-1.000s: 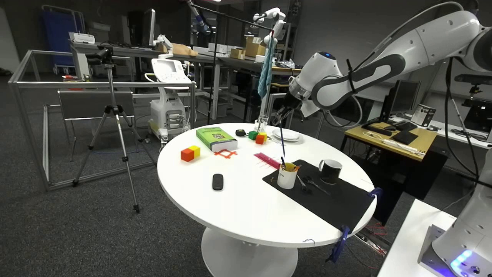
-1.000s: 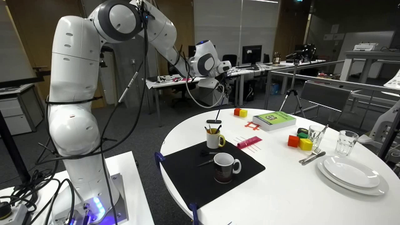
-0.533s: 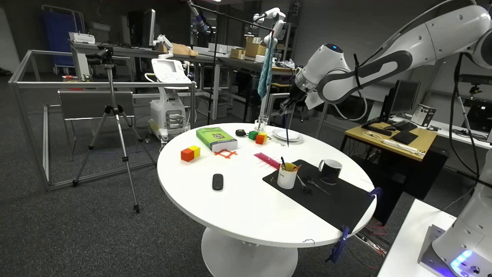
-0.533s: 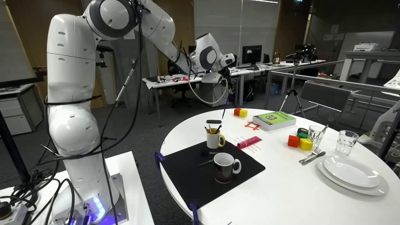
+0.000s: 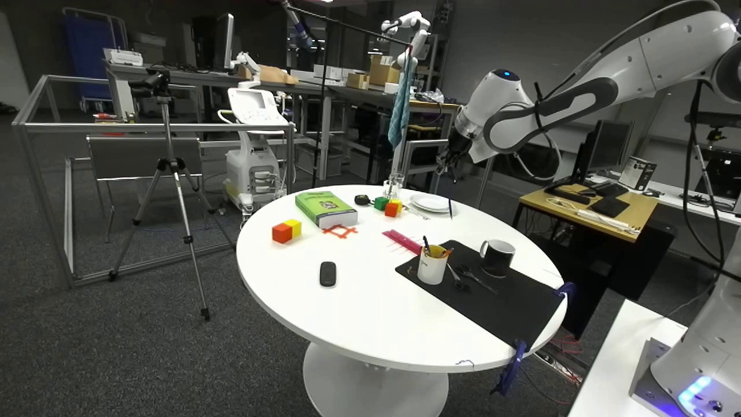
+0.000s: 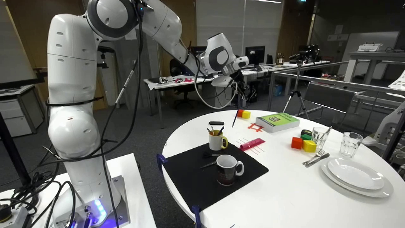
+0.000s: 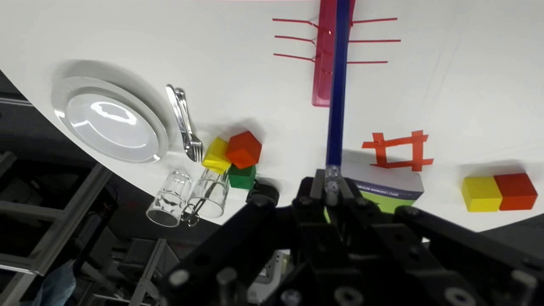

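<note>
My gripper [image 7: 332,187] is shut on one end of a long dark blue stick [image 7: 338,93], perhaps a pen or brush. The held end is clear. The stick hangs down in both exterior views, slightly tilted, its tip seemingly above the table [image 5: 370,313]. The gripper [image 5: 443,164] is high over the table's far part in an exterior view; the stick shows below it [image 6: 235,119]. In the wrist view the stick passes in front of a pink holder [image 7: 321,91] with thin red lines beside it. A white-yellow mug [image 6: 216,142] holds several pens.
A black mat [image 6: 190,177] bears a dark mug [image 6: 226,172] and scissors [image 6: 209,164]. Around lie a green book [image 5: 325,205], coloured cubes [image 5: 282,233], a red tape square [image 7: 398,151], glasses [image 6: 350,144], cutlery [image 6: 316,160], plates [image 6: 357,175] and a black oblong object [image 5: 327,274].
My gripper and the blue stick have moved to the right in both exterior views. The stick's tip no longer appears over the pen mug or the black oblong object. The table objects have not moved.
</note>
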{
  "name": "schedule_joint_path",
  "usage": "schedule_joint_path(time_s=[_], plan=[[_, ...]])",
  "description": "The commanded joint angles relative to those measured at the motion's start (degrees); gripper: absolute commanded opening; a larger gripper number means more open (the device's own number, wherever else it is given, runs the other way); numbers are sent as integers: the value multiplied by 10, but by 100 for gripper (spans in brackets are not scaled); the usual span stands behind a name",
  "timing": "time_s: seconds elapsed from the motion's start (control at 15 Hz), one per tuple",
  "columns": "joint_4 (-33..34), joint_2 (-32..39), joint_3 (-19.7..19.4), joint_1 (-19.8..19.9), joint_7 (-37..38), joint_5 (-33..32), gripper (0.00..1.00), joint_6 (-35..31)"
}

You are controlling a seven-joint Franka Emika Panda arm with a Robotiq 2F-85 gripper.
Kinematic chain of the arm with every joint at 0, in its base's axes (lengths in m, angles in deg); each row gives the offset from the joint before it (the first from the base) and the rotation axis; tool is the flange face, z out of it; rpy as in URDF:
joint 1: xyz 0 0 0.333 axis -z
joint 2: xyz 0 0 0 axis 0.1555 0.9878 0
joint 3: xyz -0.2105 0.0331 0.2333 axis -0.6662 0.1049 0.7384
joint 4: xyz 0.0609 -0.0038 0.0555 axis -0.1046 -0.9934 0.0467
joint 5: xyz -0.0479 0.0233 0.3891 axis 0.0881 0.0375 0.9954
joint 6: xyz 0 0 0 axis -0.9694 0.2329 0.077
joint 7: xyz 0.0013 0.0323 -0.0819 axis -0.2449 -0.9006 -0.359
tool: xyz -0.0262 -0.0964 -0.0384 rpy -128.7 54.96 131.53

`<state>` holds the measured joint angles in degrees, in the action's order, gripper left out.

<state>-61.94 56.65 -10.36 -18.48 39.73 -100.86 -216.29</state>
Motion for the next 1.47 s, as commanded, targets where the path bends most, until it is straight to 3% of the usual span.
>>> schedule_joint_path(time_s=[0.0, 0.47, 1.4], plan=[[17, 5, 7, 15, 4, 1, 1, 60], [67, 70, 16, 18, -3, 9, 1, 194], [197, 219, 25, 14, -16, 34, 1, 378]])
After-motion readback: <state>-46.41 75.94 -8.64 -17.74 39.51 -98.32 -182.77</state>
